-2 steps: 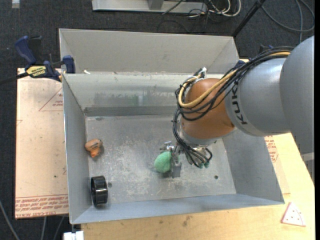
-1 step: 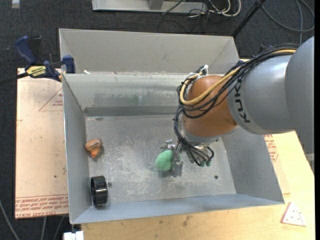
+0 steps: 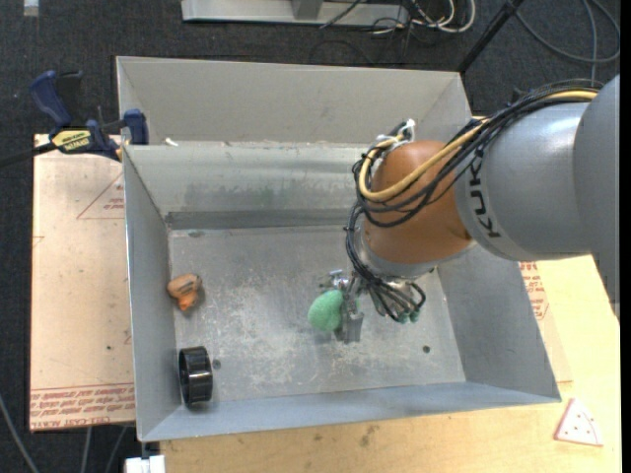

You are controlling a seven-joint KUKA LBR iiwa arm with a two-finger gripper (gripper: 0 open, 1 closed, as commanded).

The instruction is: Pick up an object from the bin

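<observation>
Camera view, looking down into the grey metal bin (image 3: 296, 402); I am taking stock from the left wall across.

Far left, a small orange-brown lumpy piece (image 3: 183, 290) is lying on the floor close to the wall, well apart from the arm. Below it, in the near-left corner, a black squat cylinder (image 3: 194, 374) is resting on its side, also well away from the tool.

Right of the middle, a pale green rounded lump (image 3: 324, 311) is sitting on the bin floor. It is the only thing near the tool. The gripper (image 3: 348, 321) is hanging low just beside the lump's right edge, touching it or very nearly so. I am not able to tell whether it is open or closed on anything, because the tip is tucked under the wrist and loose wiring.

I am judging the pick as not yet done: the green lump looks to be lying on the floor, not raised. A firm hold and the lift out of the bin are left.

Further right, the arm is reaching in over the right rim. Its grey link (image 3: 542, 180) is lying across the upper right. The orange dome cover (image 3: 409, 205) at the wrist is pointing downward, with yellow and black cables (image 3: 434, 156) looping over it.
</observation>
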